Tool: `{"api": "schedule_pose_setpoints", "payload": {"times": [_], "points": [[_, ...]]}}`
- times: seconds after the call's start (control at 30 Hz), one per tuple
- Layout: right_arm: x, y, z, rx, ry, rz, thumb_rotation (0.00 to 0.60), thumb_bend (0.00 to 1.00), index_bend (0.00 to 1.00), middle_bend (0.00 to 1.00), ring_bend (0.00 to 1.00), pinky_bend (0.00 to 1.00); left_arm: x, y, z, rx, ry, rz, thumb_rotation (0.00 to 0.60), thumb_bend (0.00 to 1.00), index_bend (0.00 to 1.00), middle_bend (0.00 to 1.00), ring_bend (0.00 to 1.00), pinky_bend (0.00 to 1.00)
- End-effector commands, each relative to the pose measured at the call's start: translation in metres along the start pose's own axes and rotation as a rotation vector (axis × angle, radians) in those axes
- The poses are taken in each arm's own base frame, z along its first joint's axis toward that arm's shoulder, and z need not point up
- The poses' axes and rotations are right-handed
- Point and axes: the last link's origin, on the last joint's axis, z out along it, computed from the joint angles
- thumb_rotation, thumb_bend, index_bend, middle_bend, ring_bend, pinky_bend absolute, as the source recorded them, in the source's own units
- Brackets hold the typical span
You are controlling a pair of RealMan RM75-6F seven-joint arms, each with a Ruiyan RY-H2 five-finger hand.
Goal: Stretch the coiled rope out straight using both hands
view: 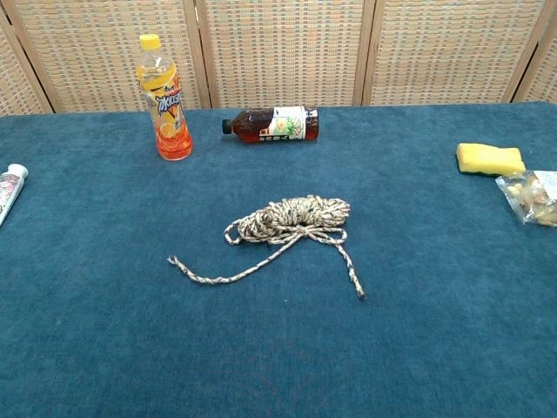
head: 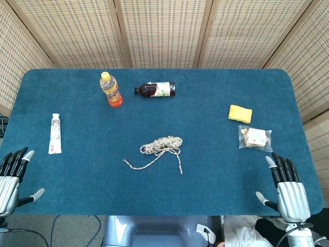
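A speckled white-and-brown coiled rope [head: 162, 145] [view: 291, 218] lies in the middle of the blue table, bundled in a loose coil. Two loose ends trail toward the front, one to the left and one to the right. My left hand [head: 13, 177] hovers at the table's front left corner, fingers spread, holding nothing. At the front right corner my right hand [head: 287, 188] is likewise spread and empty. Both hands are far from the rope. The chest view shows neither hand.
An upright orange drink bottle [head: 111, 90] [view: 164, 98] and a dark bottle [head: 156, 89] [view: 271, 124] lying on its side sit at the back. A toothpaste tube [head: 55, 134] lies left. A yellow sponge [head: 240, 113] and a snack bag [head: 254, 138] lie right.
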Motion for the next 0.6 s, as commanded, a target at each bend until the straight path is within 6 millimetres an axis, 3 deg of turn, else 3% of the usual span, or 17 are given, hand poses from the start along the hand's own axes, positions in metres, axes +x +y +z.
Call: {"api": "schedule_pose_setpoints", "payload": {"times": [0.03,0.4,0.6], "points": [[-0.001,0.000,0.000,0.004,-0.008,0.002,0.600,0.00,0.00,0.00,0.00,0.00,-0.001,-0.001,0.001,0.003,-0.004,0.001,0.600,0.00,0.00,0.00,0.00,0.00],[-0.006,-0.006,0.003,0.033,-0.047,0.011,0.600,0.00,0.00,0.00,0.00,0.00,-0.001,0.001,0.000,-0.001,-0.001,0.007,0.600,0.00,0.00,0.00,0.00,0.00],[-0.019,-0.023,0.026,0.127,-0.116,-0.063,0.600,0.00,0.00,0.00,0.00,0.00,-0.003,0.004,0.004,0.005,-0.001,0.018,0.600,0.00,0.00,0.00,0.00,0.00]]}}
